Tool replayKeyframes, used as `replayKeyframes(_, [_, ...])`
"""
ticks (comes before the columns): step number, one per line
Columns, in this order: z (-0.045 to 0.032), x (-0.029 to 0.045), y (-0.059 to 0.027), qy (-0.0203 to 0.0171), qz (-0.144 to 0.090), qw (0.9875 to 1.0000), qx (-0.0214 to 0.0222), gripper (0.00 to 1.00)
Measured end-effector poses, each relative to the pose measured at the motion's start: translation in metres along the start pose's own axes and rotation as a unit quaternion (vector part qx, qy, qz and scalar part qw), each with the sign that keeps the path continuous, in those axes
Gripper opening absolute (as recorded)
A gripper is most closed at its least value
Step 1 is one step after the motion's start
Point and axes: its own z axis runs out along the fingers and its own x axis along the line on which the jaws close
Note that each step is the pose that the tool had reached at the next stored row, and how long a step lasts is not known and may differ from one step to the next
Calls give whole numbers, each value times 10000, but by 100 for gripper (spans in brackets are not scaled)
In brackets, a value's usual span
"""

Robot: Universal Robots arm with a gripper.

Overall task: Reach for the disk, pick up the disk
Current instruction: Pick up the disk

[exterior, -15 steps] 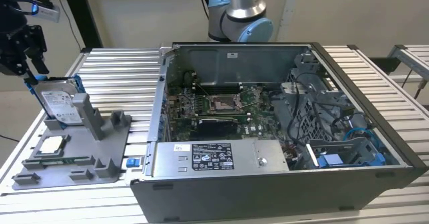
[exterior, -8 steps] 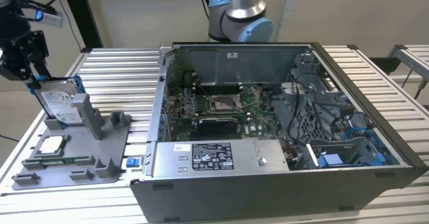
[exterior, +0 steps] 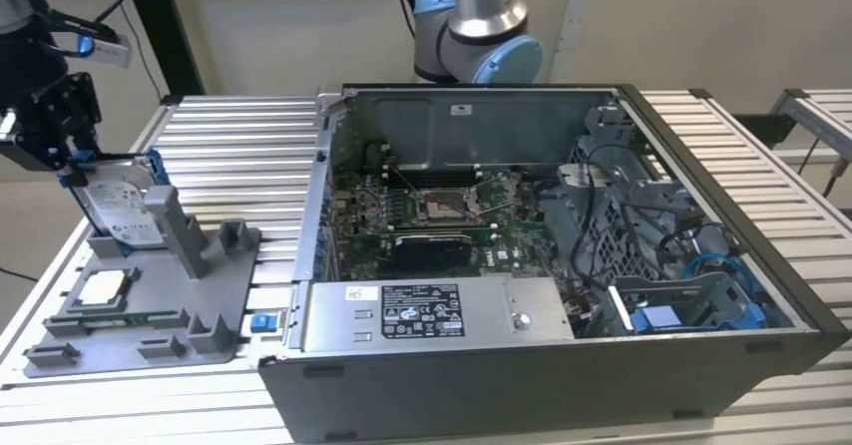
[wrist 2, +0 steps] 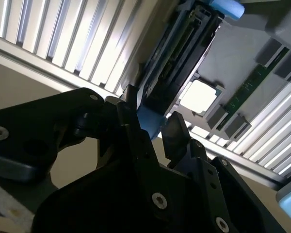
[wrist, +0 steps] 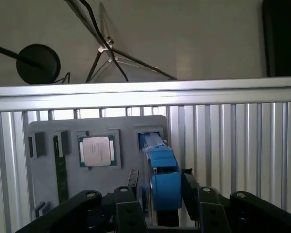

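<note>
One black claw sits at the blue top edge of the disk — the disk stands upright in the grey holder. Gripping it or not — I cannot tell.

We saw the arm standing as a grey, blue-capped joint at the far side of the exterior view, while at that view's left its black gripper pointed downward, both fingers at opposite sides of the disk in both wrist views.
</note>
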Motion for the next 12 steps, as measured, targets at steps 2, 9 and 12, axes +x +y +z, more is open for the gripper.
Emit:
replayKeyframes(2, [35,2,0,1,-24,10000,-3,100])
replayKeyframes(9, [151,5,-2,-8,-104,9999,-4,100])
replayKeyframes(12, [199,7,-3,-14,-135,9999,-5,100])
